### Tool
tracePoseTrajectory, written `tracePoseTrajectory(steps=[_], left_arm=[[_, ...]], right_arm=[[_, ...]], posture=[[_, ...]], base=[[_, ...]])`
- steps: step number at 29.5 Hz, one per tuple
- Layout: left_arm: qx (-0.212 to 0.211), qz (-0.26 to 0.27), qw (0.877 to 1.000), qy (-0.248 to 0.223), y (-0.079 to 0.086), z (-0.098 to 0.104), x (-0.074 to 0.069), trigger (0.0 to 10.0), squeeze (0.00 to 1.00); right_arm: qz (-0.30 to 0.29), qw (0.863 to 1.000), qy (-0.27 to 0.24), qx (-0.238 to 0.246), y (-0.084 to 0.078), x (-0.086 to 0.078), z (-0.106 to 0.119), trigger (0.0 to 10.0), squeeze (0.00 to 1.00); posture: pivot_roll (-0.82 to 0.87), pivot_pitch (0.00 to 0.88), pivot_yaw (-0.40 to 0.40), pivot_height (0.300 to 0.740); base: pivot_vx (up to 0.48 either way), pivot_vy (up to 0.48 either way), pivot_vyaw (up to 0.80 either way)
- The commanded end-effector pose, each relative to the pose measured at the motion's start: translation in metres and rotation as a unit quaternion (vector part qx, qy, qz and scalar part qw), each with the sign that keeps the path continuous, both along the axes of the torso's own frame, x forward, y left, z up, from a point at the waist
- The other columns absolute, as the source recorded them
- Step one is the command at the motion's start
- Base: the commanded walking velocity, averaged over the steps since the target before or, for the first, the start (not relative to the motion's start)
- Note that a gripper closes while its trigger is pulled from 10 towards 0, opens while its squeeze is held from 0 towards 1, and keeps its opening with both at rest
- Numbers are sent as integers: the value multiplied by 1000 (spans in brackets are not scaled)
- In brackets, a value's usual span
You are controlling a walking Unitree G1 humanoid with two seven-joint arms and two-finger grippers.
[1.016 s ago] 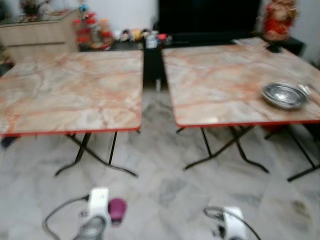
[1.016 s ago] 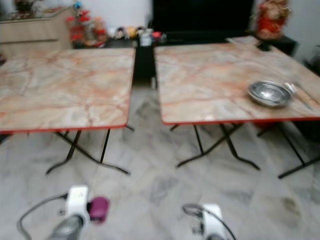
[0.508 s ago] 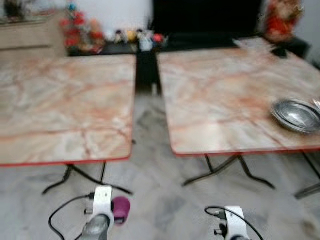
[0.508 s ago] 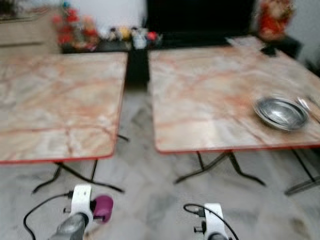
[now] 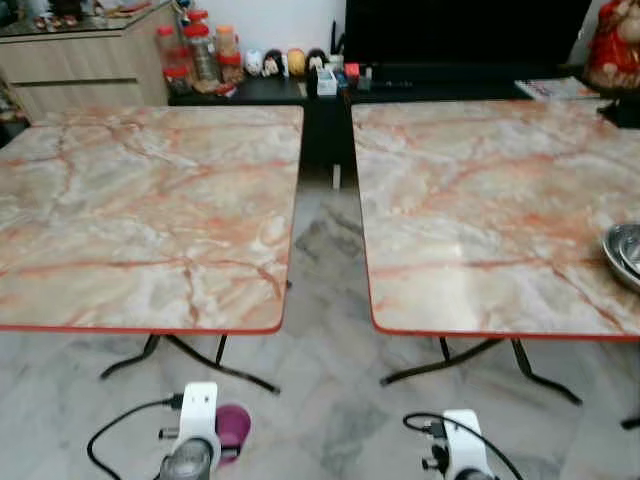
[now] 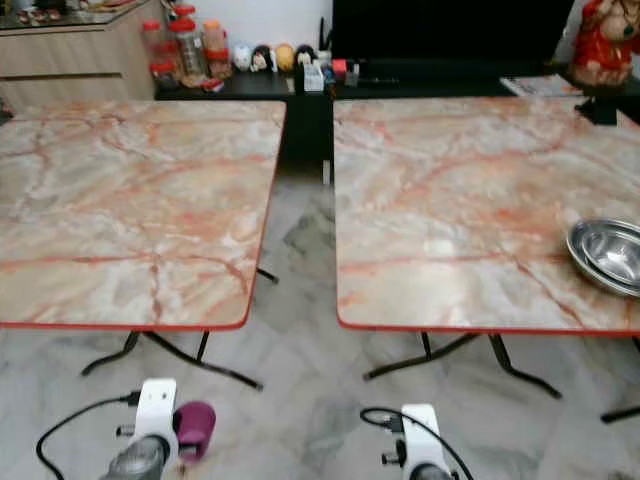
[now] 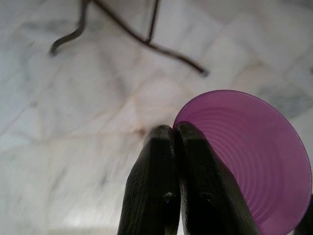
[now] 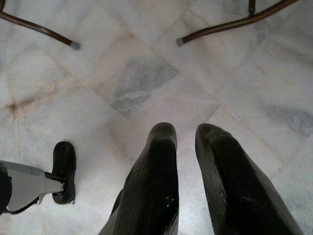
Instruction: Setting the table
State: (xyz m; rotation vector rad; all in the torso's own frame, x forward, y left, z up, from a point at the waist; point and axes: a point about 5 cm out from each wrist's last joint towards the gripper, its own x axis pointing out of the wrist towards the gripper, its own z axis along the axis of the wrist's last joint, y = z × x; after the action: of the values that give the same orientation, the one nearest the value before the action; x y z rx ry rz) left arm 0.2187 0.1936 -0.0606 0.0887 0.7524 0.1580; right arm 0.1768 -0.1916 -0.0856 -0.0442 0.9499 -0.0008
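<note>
Left wrist view: left gripper point(image 7: 174, 131) pinches purple cup point(image 7: 249, 161) rim. Right gripper point(image 8: 186, 134) empty, fingers parted. Carrying step; next, lift cup onto table point(image 5: 150, 200) ahead, steel bowl point(image 6: 608, 254) far right.

- Both eye views are evenly and brightly lit; detail is rendered sharply, without motion blur.
- A pale sheen of reflected light is seen on the right table point(image 5: 480, 215) near its middle, towards 3 o'clock of the left eye view.
- Soft glare is carried by the marble floor point(image 5: 330, 400) at 6 o'clock.
- A dark, underexposed band is formed by the black cabinet point(image 6: 440, 40) at 12 o'clock.
- In the left wrist view, the floor is blurred and washed out, while the purple cup point(image 7: 249, 156) is kept in focus.
- The right wrist view is dimmer; its fingers point(image 8: 151, 191) are rendered almost black.
</note>
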Motion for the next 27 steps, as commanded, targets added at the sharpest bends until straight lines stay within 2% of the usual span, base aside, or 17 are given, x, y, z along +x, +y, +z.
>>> tracePoseTrajectory(steps=[1, 7, 19, 27], left_arm=[[9, -2, 1000, 16, 1, -4, -7, 10000, 0], [14, -10, 1000, 19, 3, -5, -9, 10000, 0], [8, -18, 1000, 0, 1, 0, -1, 10000, 0], [6, -19, 1000, -2, 0, 0, 0, 10000, 0]], right_arm=[[-8, 1000, -3, -1, -3, 2, 1, 10000, 0], [-3, 1000, -4, 1, -1, 2, 1, 10000, 0], [-23, 1000, -5, 3, 0, 1, 0, 10000, 0], [-14, 1000, -6, -4, 0, 1, 0, 10000, 0]], posture=[[-39, 0, 4, 740], [-44, 0, 9, 740], [-53, 0, 20, 740], [-59, 0, 23, 740]], base=[[0, -326, 0], [250, -324, 0], [264, -334, 0], [292, -340, 0]])
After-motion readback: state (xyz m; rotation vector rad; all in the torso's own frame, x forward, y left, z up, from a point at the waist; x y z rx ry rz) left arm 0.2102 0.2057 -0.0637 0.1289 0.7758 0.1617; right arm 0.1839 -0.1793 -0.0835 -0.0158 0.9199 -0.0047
